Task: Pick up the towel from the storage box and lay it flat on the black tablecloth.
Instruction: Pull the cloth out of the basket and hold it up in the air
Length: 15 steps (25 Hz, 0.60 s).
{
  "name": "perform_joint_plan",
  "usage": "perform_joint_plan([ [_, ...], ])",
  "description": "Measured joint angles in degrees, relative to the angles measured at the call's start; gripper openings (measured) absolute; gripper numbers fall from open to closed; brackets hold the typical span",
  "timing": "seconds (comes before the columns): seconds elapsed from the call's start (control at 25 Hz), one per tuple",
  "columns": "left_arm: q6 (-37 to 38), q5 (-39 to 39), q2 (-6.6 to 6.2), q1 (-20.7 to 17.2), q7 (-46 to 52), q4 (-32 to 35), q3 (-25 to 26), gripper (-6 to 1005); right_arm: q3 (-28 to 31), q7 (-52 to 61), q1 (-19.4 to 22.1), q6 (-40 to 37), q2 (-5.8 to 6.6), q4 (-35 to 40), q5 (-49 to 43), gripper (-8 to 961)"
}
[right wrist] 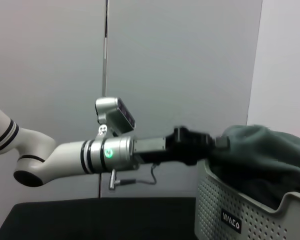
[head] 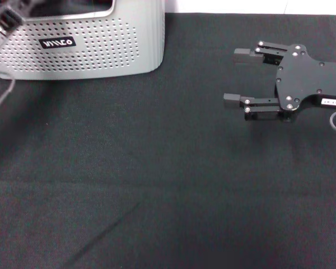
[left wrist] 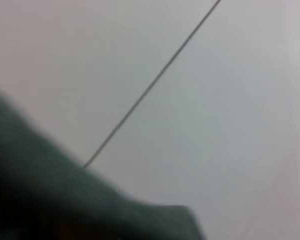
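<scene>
**Left arm at the box, towel bunched above the rim**

The storage box (head: 81,42) stands at the far left of the black tablecloth (head: 168,185), its top cut off by the head view's edge. In the right wrist view the box (right wrist: 250,212) holds the towel (right wrist: 262,155), a dark grey-green heap rising above the rim (no yellow face is showing from here). The left gripper (right wrist: 210,145) reaches in level over the rim and meets the towel's near edge, but the cloth hides its fingertips, so whether they are clamped on it cannot be told. In the head view only a blurred part of the left arm crosses the box's upper left corner. The left wrist view shows just a soft dark fold of the towel (left wrist: 65,200) against a pale wall, too blurred for detail.

The right gripper (head: 235,75) hangs over the cloth well to the right of the box, fingers spread apart and pointing towards it, holding nothing.
</scene>
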<state>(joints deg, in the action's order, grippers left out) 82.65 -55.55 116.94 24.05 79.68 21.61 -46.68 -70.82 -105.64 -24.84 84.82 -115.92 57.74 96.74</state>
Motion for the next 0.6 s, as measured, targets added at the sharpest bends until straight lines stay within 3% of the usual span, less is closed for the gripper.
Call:
perform_joint_plan([
  [0.32,10.61,6.7,1.1,-2.63,8.35,7.08,0.03,-1,-0.25,0.0,-0.03,0.0,0.0,0.0,0.04,800],
  [0.6,15.7,11.02,1.25,-2.76,15.06,9.88,-0.16,-1,-0.38,0.0,-0.29,-0.01,0.0,0.0,0.03,800],
])
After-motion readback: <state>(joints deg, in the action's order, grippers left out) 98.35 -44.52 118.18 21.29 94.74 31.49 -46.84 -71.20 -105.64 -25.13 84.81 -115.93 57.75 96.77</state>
